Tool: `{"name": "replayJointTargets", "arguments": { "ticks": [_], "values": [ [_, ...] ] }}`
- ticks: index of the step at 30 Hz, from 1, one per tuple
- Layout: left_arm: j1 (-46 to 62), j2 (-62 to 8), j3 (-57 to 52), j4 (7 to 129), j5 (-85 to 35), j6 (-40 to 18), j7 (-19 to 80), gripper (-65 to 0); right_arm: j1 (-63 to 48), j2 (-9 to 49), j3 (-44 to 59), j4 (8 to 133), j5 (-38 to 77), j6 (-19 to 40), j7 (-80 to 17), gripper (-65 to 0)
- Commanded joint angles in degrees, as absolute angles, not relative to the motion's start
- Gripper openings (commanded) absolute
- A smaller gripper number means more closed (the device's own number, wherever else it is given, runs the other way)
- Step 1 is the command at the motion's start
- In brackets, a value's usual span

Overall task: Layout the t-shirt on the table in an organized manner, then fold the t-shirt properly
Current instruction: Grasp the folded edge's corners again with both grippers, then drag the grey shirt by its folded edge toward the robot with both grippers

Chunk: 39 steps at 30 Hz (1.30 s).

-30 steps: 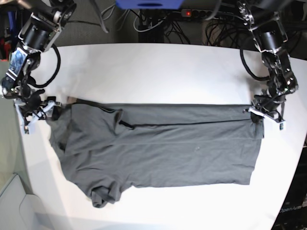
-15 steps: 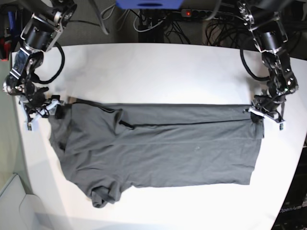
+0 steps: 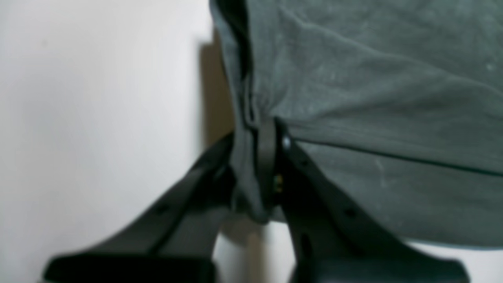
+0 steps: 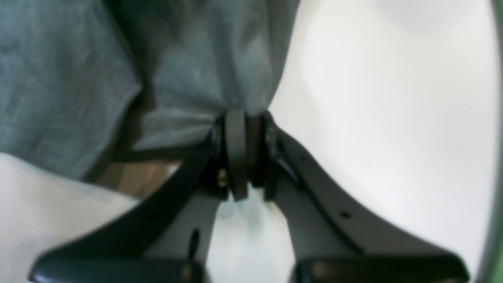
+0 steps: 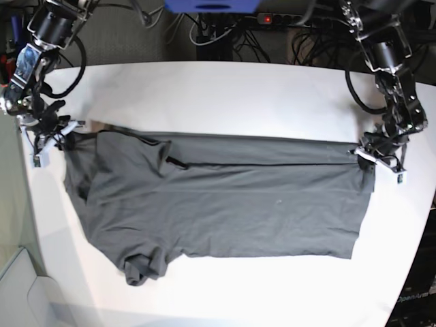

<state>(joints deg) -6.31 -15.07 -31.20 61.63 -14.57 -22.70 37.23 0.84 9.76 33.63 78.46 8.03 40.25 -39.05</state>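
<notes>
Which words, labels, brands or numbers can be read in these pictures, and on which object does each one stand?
"OpenArm": faint grey lettering at the bottom right corner of the base view, on the dark surface beside the table.
Small pale mark on the t-shirt: too small to read.
Both wrist views are blurred and show no text.

This looks like a robotics lab or test bench rather than a home. A broad white counter (image 5: pixel 225 95) with rounded corners fills the base view, and a two-arm rig of bare black machine joints is mounted at its far corners, one arm (image 5: pixel 41 61) on the left and the other arm (image 5: pixel 388 75) on the right. Behind the counter lie loose tangled cables (image 5: pixel 225 34) and a blue box (image 5: pixel 214 5). The floor there is dark.
</notes>
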Motion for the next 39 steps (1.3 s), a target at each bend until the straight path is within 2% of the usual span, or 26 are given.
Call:
{"name": "replayJointTargets", "arguments": {
  "ticks": [1, 13, 19, 29, 39],
  "values": [
    [-4.4, -15.5, -31.2, 62.8, -10.9, -21.1, 42.9, -64.7, 1.1, 10.5, 33.9, 81.0, 8.7, 40.0, -37.8, -65.0],
    [4.4, -15.4, -31.5, 77.1, -10.9, -21.1, 50.7, -64.7, -11.9, 8.7, 34.0, 93.7, 8.8, 40.0, -37.8, -65.0],
    [10.1, -15.4, -31.6, 83.0, -10.9, -21.1, 51.8, -64.7, -16.5, 5.7, 38.9, 96.7, 8.7, 40.0, -37.8, -65.0],
    [13.9, -15.5, -31.7, 83.7, -10.9, -21.1, 51.5, -64.7, -21.4, 4.2, 41.1, 97.0, 8.7, 40.0, -37.7, -65.0],
    [16.8, -15.5, -31.8, 83.7, -10.9, -21.1, 51.4, -64.7, -21.5, 4.1, 41.9, 97.0, 8.7, 40.0, -37.7, -65.0]
  ]
}}
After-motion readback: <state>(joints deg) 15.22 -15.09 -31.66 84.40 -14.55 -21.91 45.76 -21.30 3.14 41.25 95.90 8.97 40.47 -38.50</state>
